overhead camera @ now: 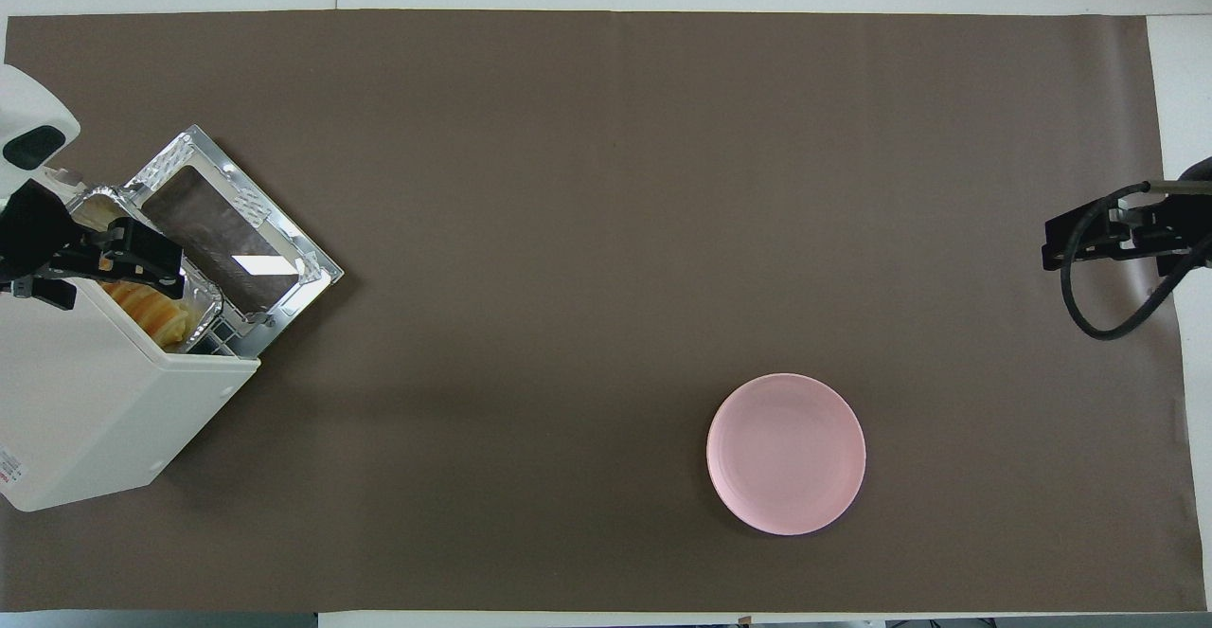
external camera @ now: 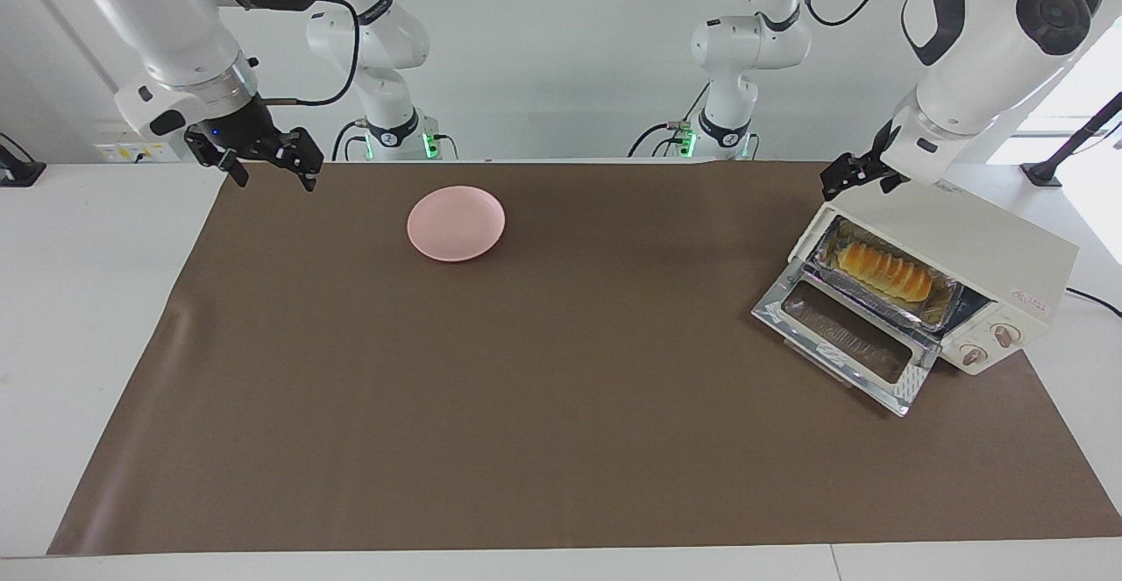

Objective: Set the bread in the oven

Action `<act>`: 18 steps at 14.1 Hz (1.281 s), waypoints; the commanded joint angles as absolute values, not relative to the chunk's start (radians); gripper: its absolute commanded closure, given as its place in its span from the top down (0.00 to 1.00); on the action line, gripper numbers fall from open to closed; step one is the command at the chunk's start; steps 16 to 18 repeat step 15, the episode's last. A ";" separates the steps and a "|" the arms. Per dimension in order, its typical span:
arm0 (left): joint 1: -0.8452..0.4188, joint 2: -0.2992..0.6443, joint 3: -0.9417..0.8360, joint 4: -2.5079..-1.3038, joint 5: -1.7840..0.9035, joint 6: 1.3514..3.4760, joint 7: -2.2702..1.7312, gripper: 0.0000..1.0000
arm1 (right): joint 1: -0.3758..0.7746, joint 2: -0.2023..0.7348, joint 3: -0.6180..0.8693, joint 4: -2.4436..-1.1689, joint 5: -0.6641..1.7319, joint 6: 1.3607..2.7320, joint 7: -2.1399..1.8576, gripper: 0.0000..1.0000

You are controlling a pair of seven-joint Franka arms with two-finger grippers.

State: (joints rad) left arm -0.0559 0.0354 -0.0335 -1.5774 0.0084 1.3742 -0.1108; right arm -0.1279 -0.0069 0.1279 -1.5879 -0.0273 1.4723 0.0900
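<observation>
One brown mat (external camera: 543,371) across the white table (external camera: 88,301).

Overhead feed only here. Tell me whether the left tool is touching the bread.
Observer: No. The facing view shows the left tool up in the air over the top corner of the oven, clear of the bread.
Operator: Report how the bread lies.
Observer: All of it shows, lying in a foil tray in the oven's opening, above the dropped door.
Operator: Give me the right tool.
Observer: The right tool hangs open above the corner of the mat at the right arm's end, waiting.
</observation>
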 commanded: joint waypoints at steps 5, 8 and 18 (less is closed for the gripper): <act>-0.032 -0.061 -0.037 -1.703 -0.003 1.476 -0.083 1.00 | -0.144 -0.031 0.141 -1.611 -0.041 1.465 0.071 1.00; -0.031 -0.054 -0.037 -1.686 -0.003 1.479 -0.072 1.00 | -0.144 -0.031 0.141 -1.611 -0.041 1.465 0.071 1.00; -0.049 -0.046 -0.037 -1.669 -0.002 1.483 -0.064 1.00 | -0.144 -0.031 0.141 -1.611 -0.041 1.465 0.071 1.00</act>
